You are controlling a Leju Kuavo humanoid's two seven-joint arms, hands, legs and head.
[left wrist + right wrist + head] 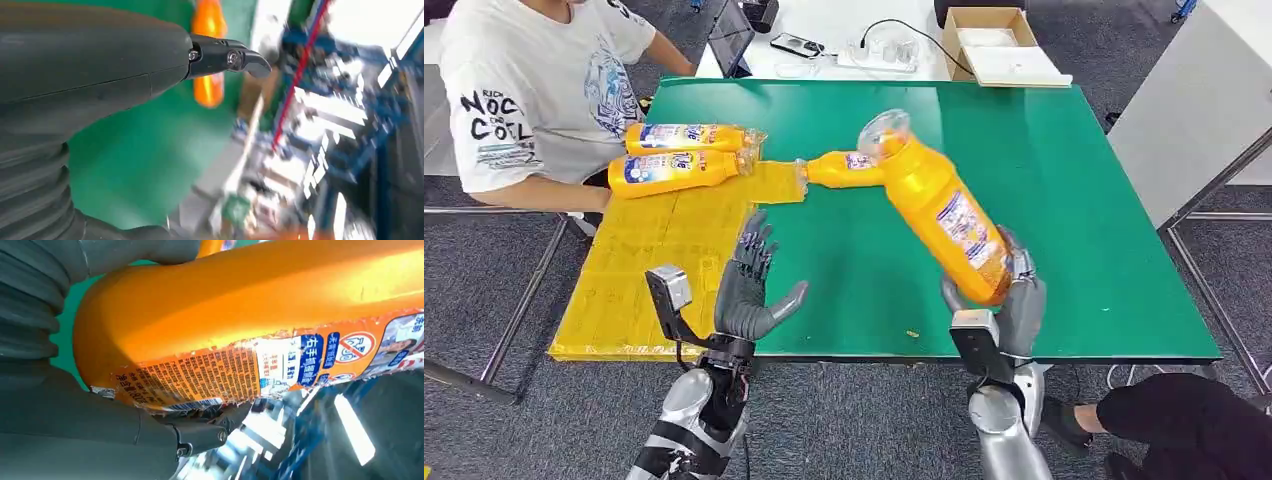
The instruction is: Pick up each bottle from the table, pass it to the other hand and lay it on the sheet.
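Orange plastic bottle [944, 215] gripped tilted in right hand [1014, 300] above green bench [1074, 200] front edge; left hand [749, 285] spread, holding nothing.

Four orange bottles [942, 215], one yellow sheet [659, 270], one green table [1074, 200], two robot hands [749, 290], one cardboard box [994, 40], one seated person [534, 90]

"NOC", "COOL" on person's T-shirt [524, 90]

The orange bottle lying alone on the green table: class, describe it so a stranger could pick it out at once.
Start at the green table, then go to the corner of the yellow sheet. The orange plastic bottle lies there on its side, neck on the sheet. Two others lie side by side further in; a fourth is raised in the right hand.
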